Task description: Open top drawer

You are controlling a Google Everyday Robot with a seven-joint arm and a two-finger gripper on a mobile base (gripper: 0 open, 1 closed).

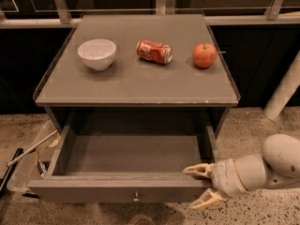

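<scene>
Jaws stand spread apart at the front right corner of the pulled-out top drawer.

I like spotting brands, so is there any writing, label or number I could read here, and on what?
Red can, lying on the cabinet top: white lettering, too blurred to read.
Bowl, apple, top drawer, and the open gripper at the drawer's front right corner: no writing visible.
</scene>
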